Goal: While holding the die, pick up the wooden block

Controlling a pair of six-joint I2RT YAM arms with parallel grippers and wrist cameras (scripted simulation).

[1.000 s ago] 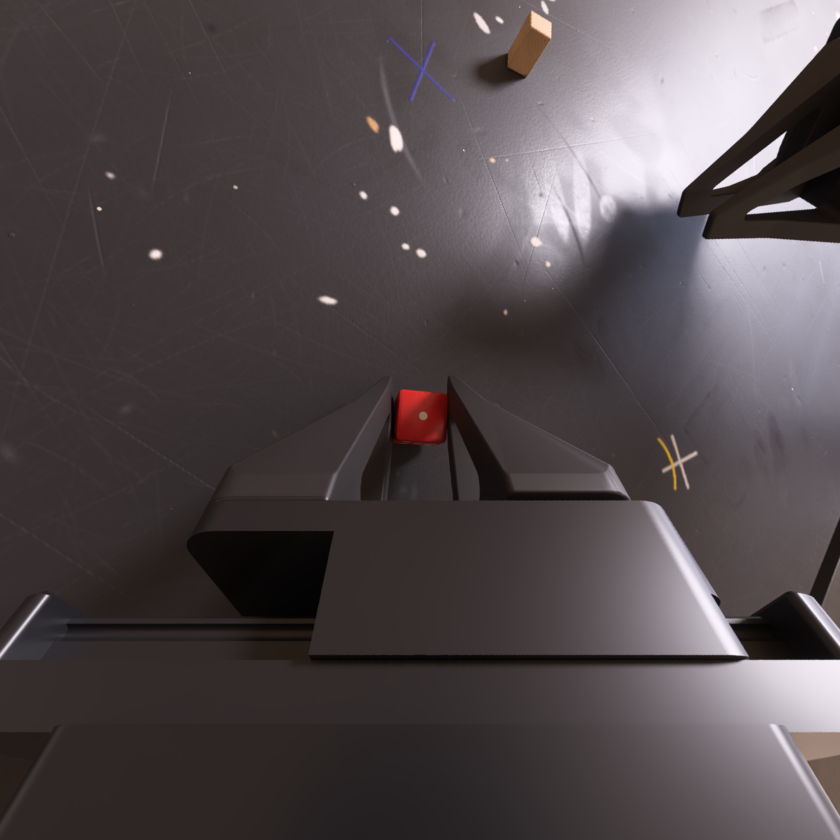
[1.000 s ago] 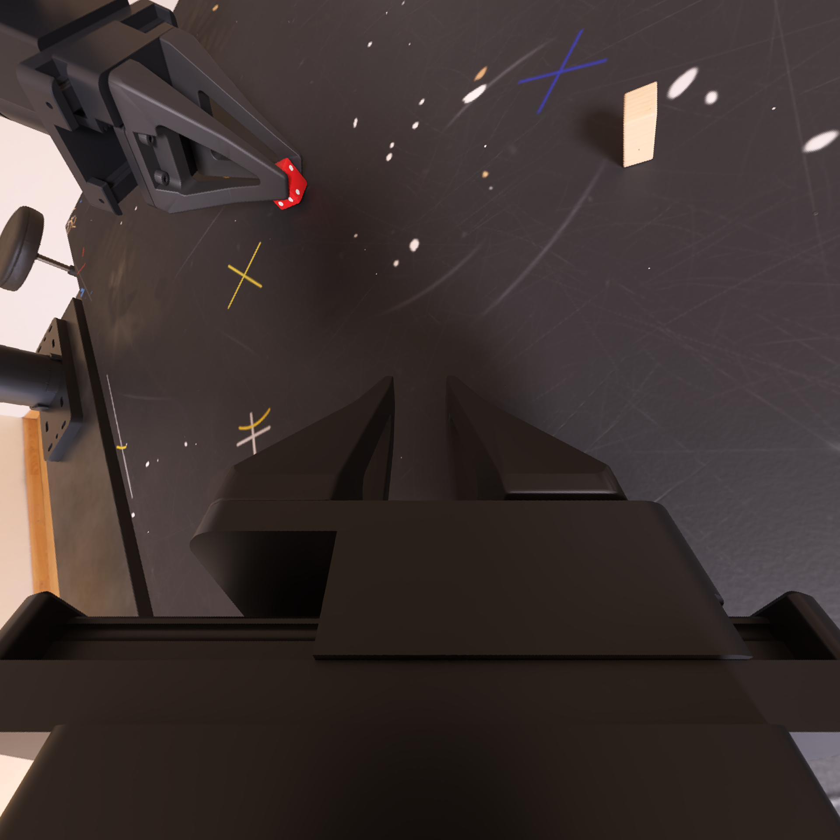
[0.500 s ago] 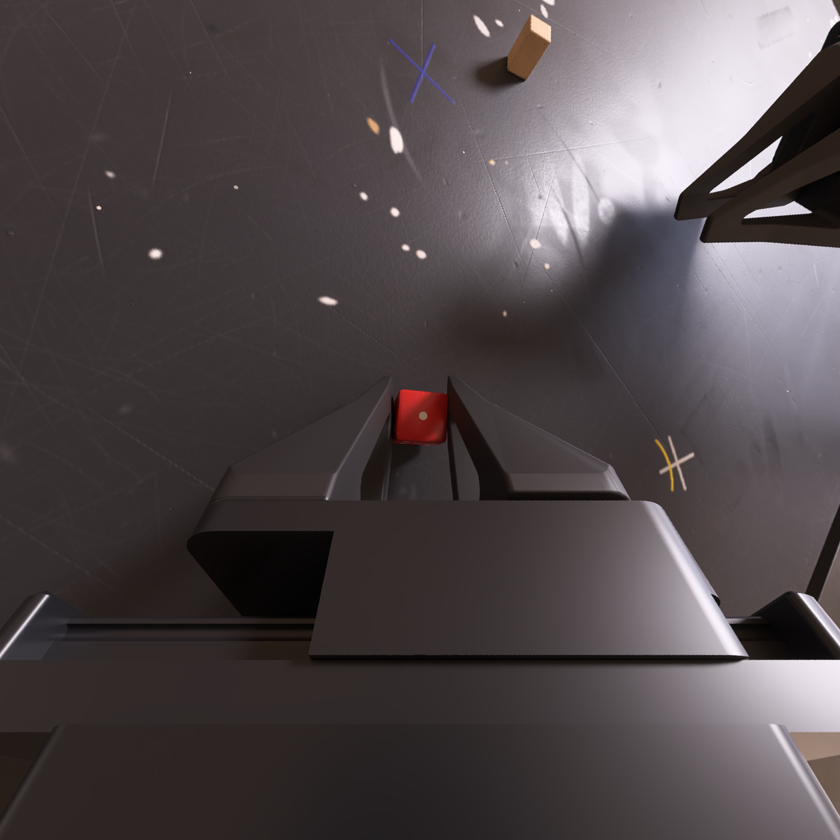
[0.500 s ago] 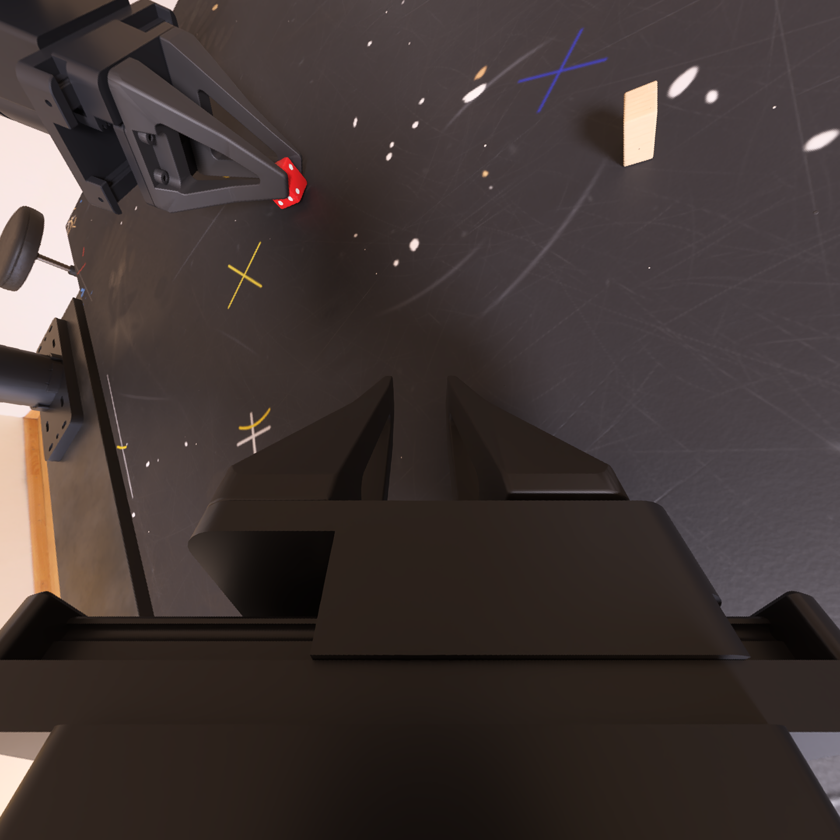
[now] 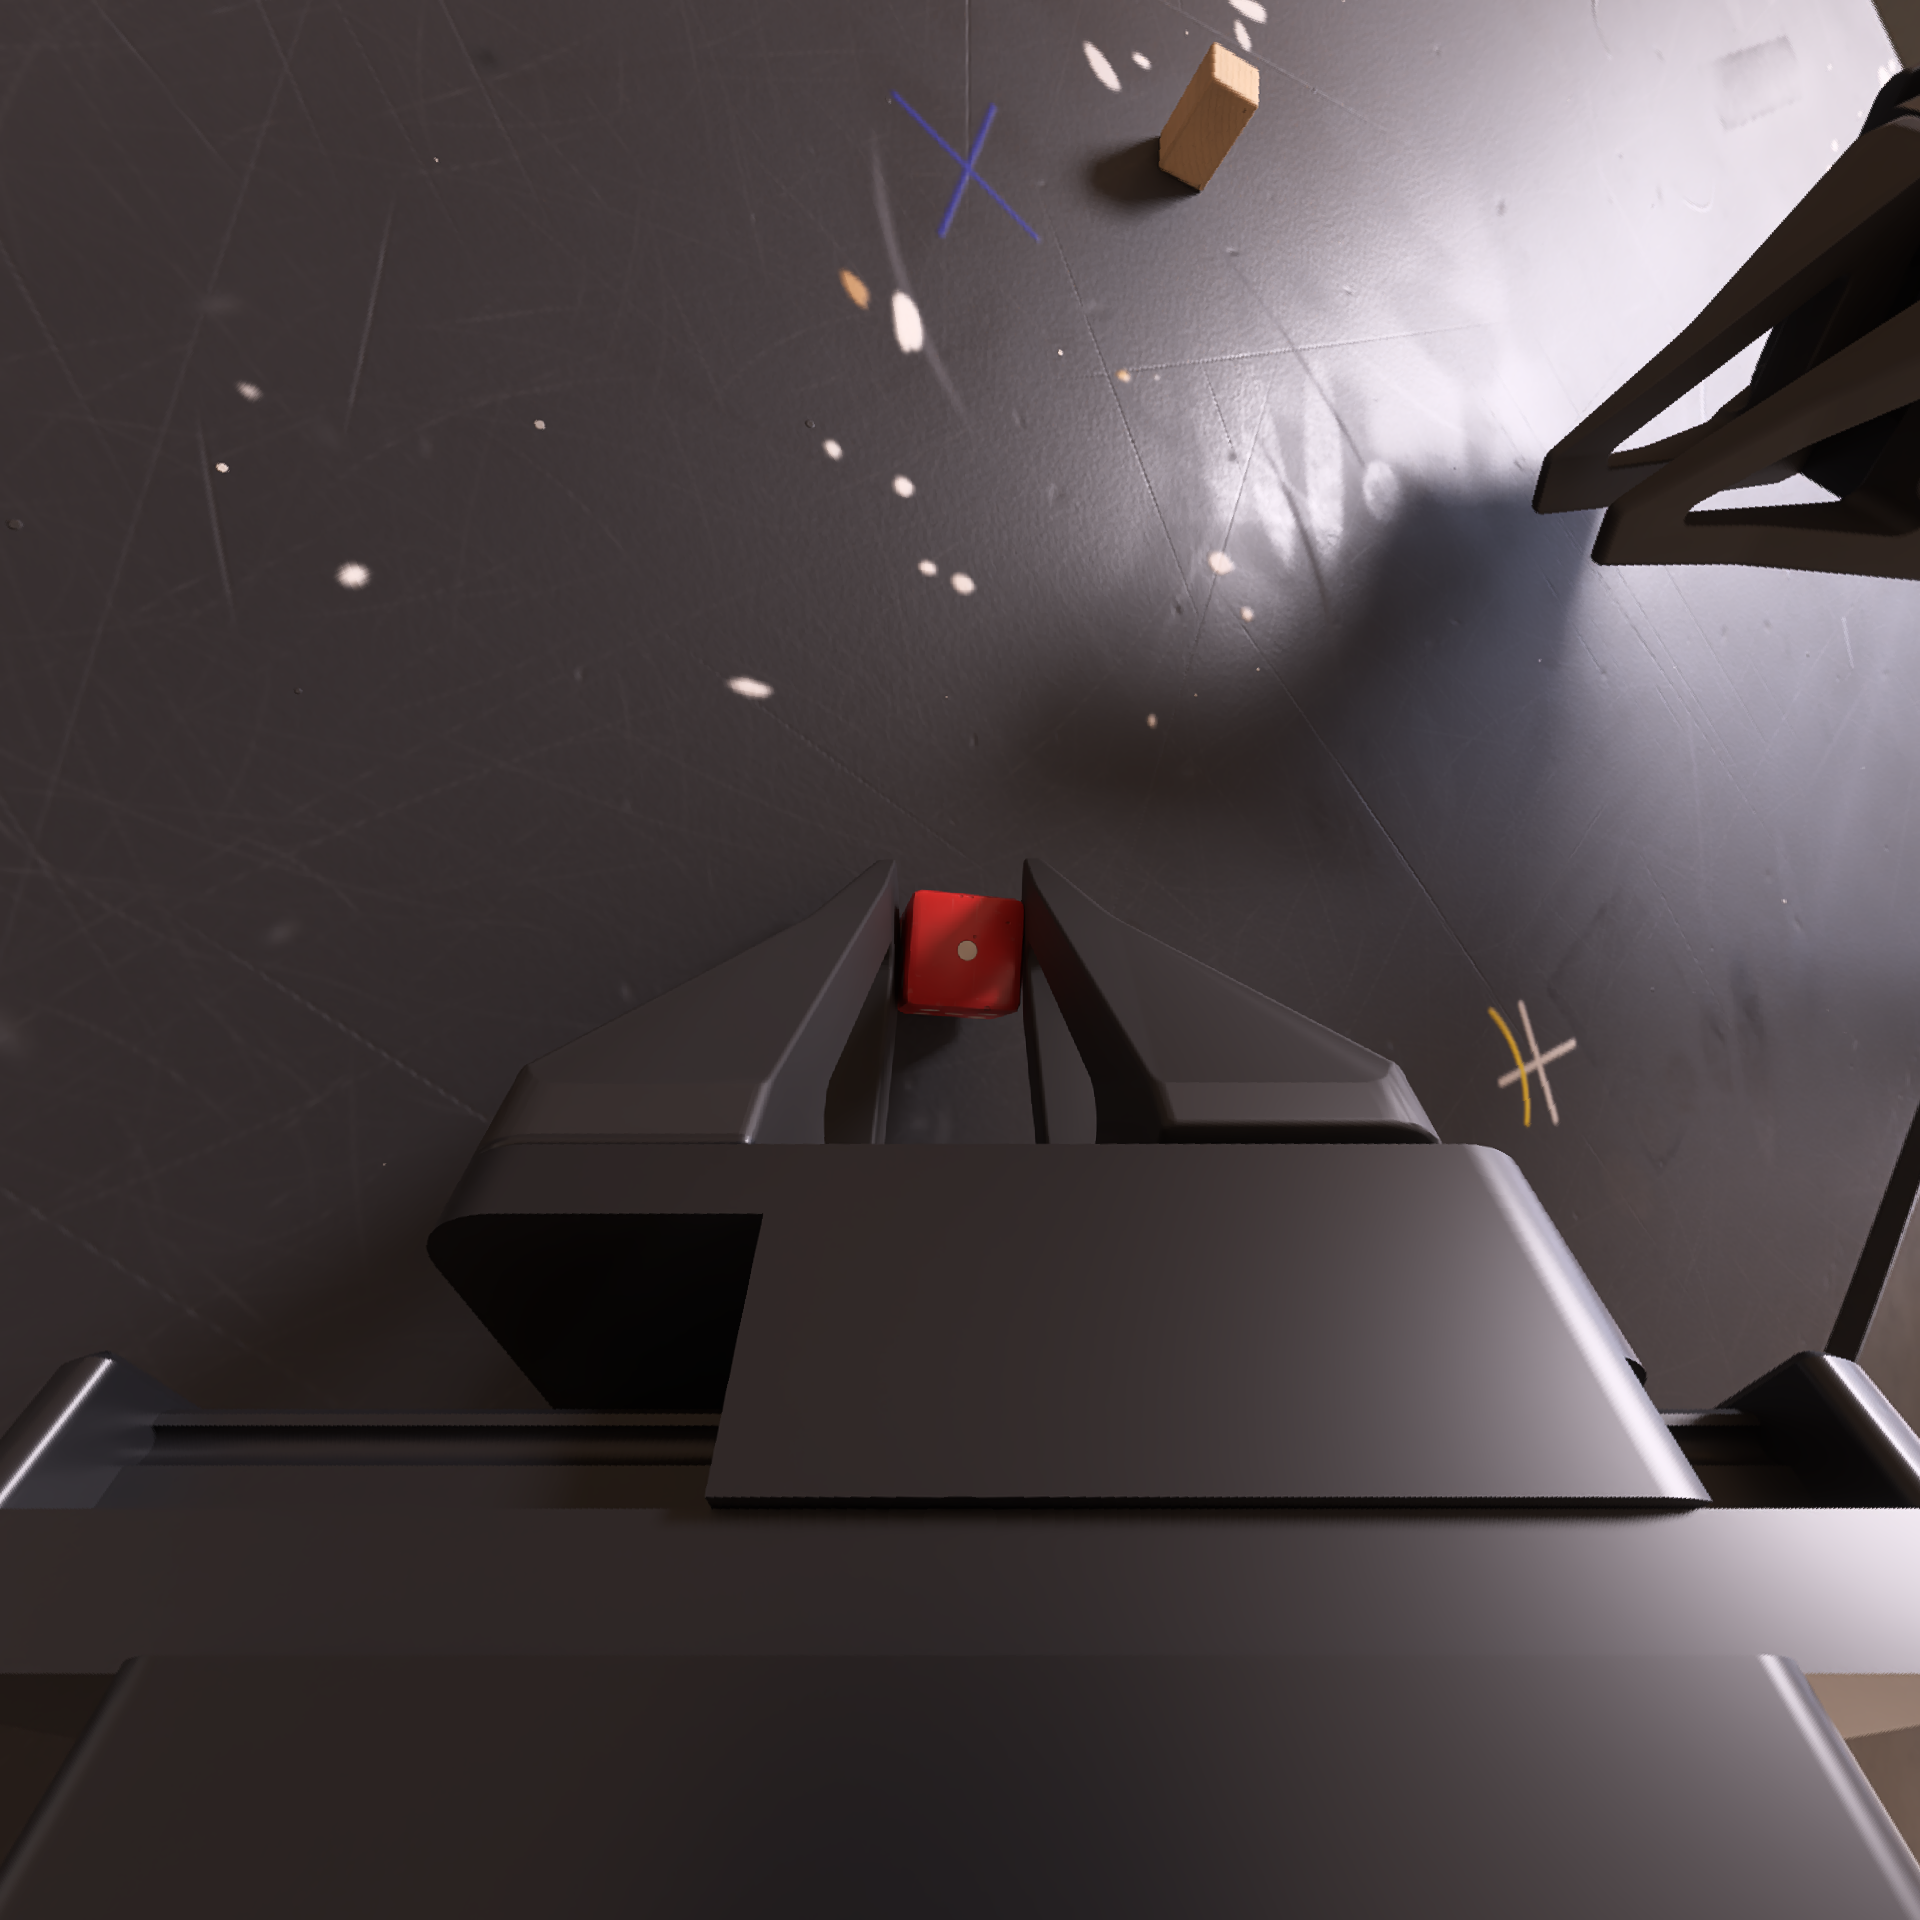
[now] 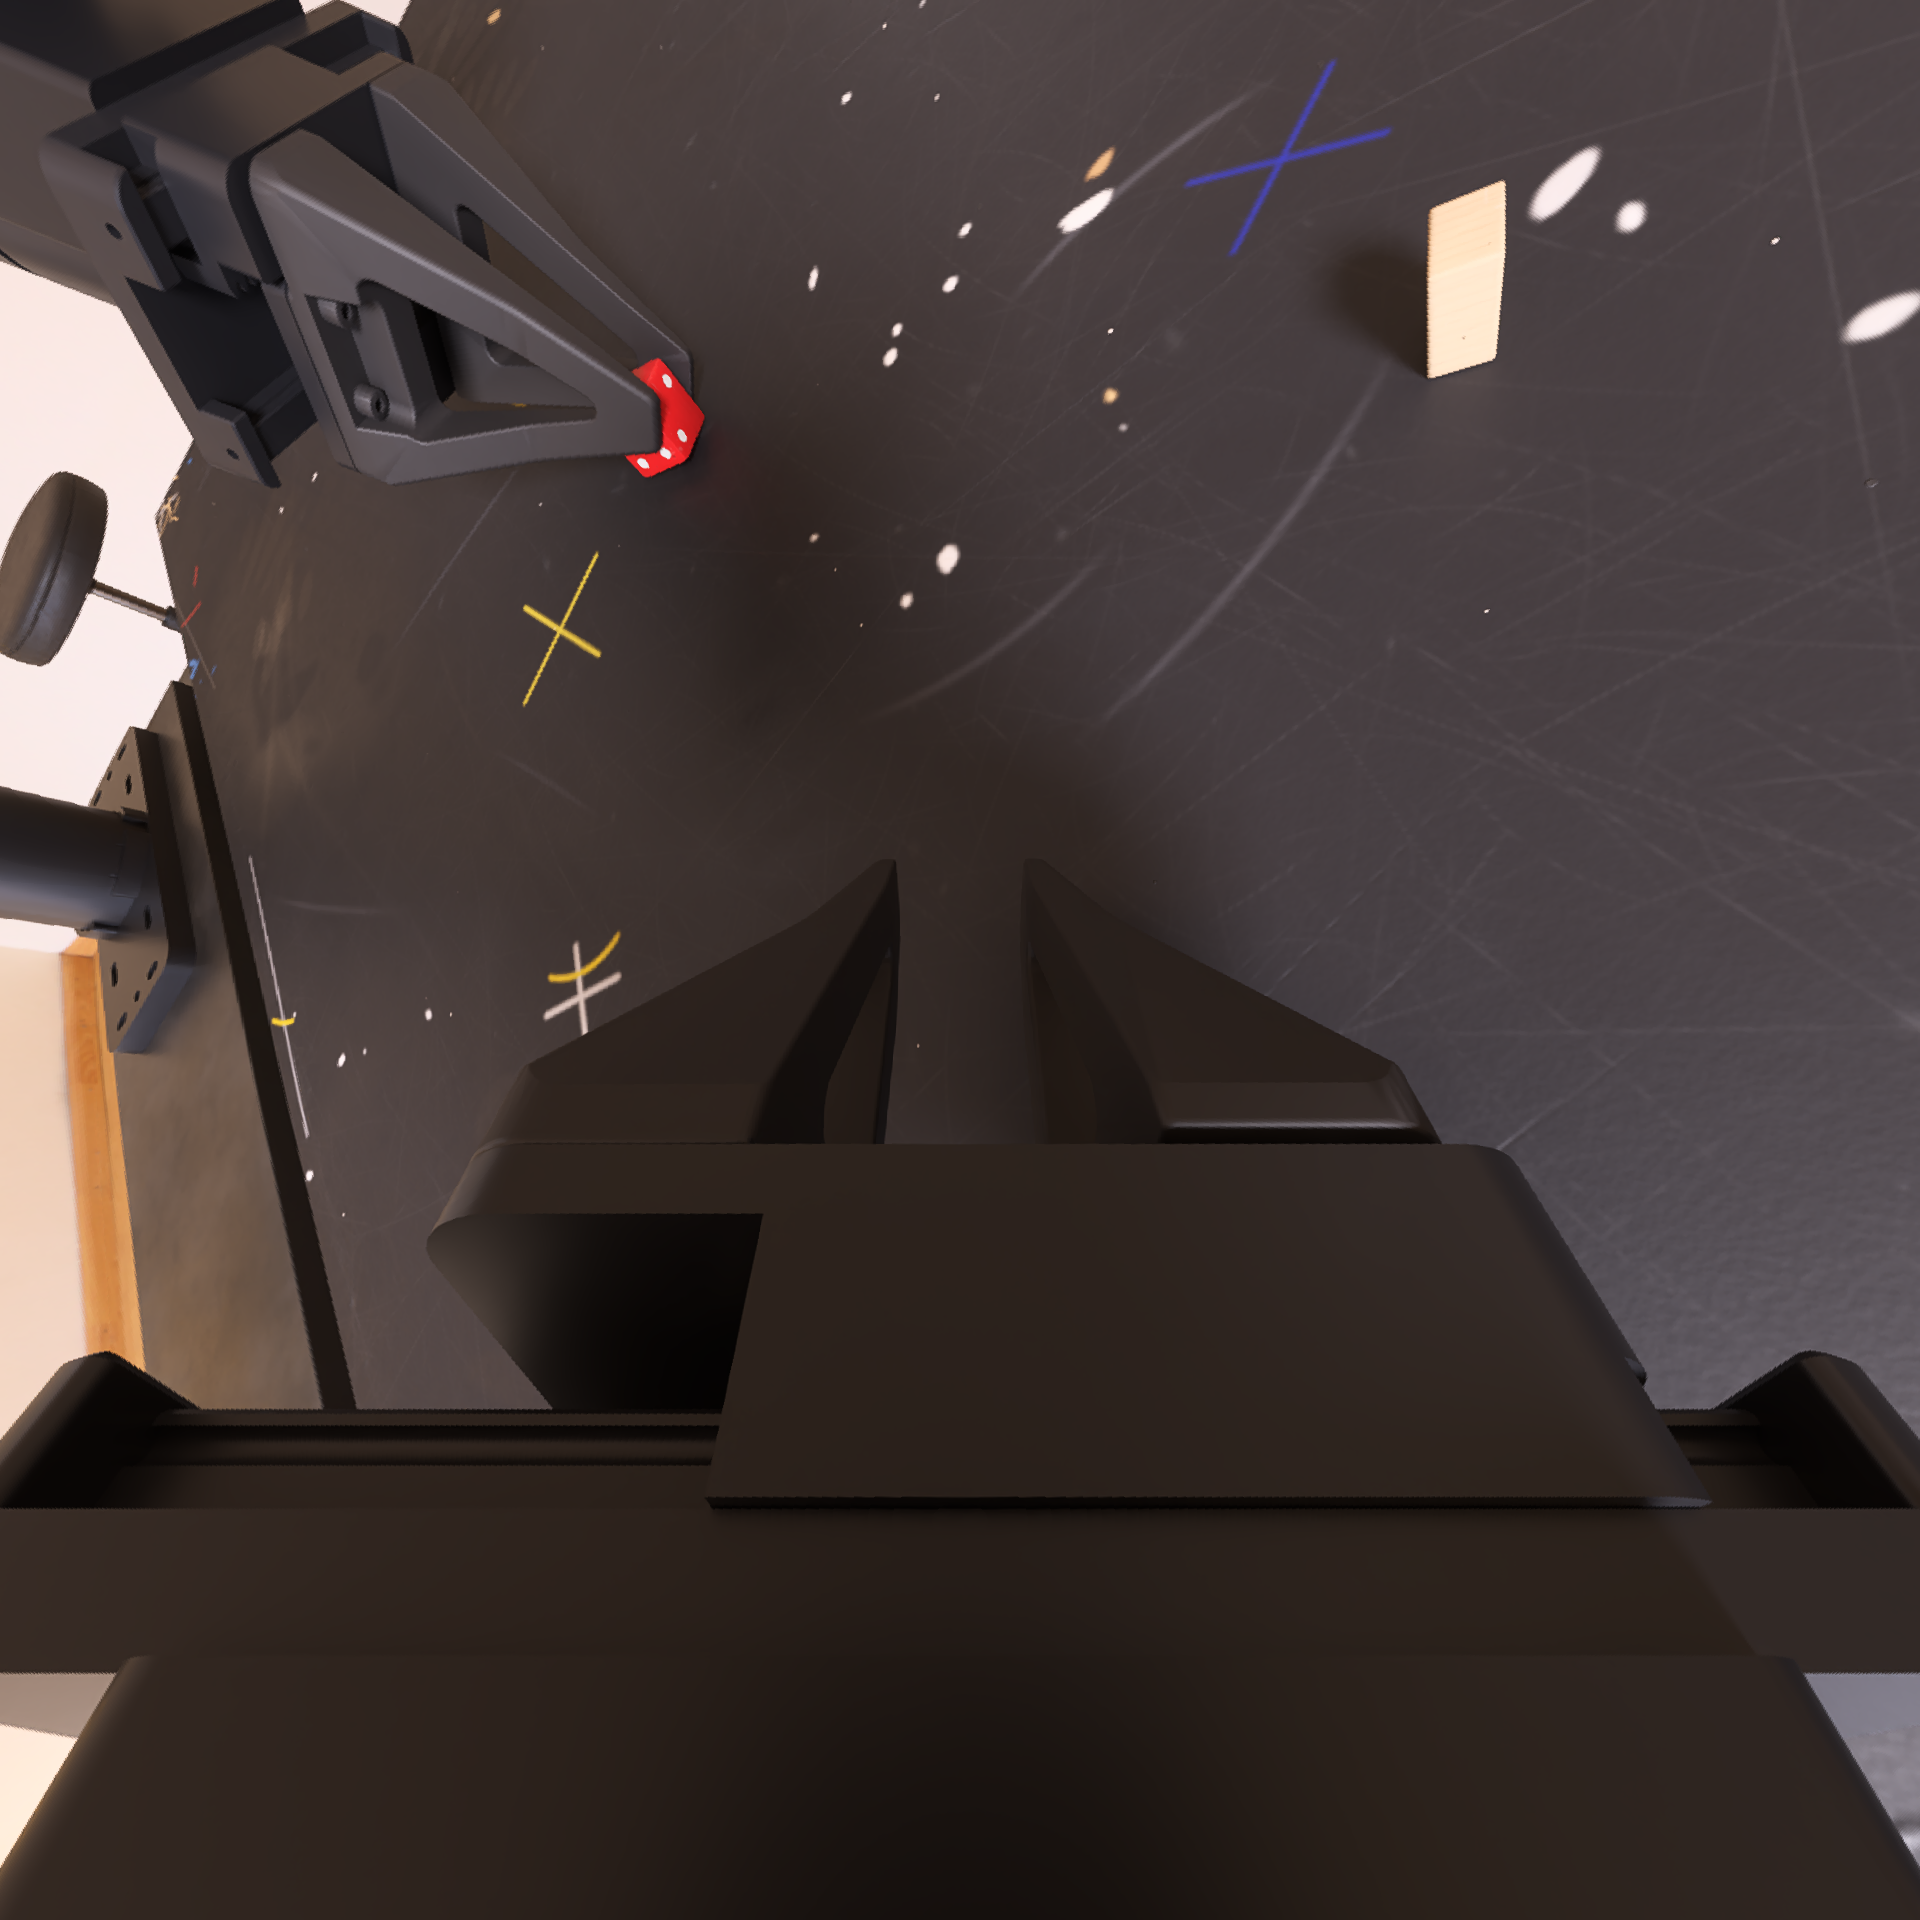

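My left gripper (image 5: 959,883) is shut on a red die (image 5: 961,951) and holds it above the dark table. The wooden block (image 5: 1208,114) stands on the table far ahead, slightly to the right. My right gripper (image 6: 959,883) is empty, its jaws a narrow gap apart, high above the table. In the right wrist view the block (image 6: 1465,281) stands upright far ahead to the right. The left gripper (image 6: 642,421) with the die (image 6: 673,416) is at the upper left. The right gripper's fingers (image 5: 1579,499) show at the right edge of the left wrist view.
A blue cross mark (image 6: 1283,156) lies left of the block. A yellow cross (image 6: 561,629) and a white-yellow mark (image 6: 582,982) lie on the scratched table (image 6: 1351,831). The table's edge (image 6: 260,1039) and an arm mount (image 6: 114,883) are at the left.
Almost nothing has changed. The right gripper's fingers have edged very slightly leftward in the left wrist view. The die stays gripped.
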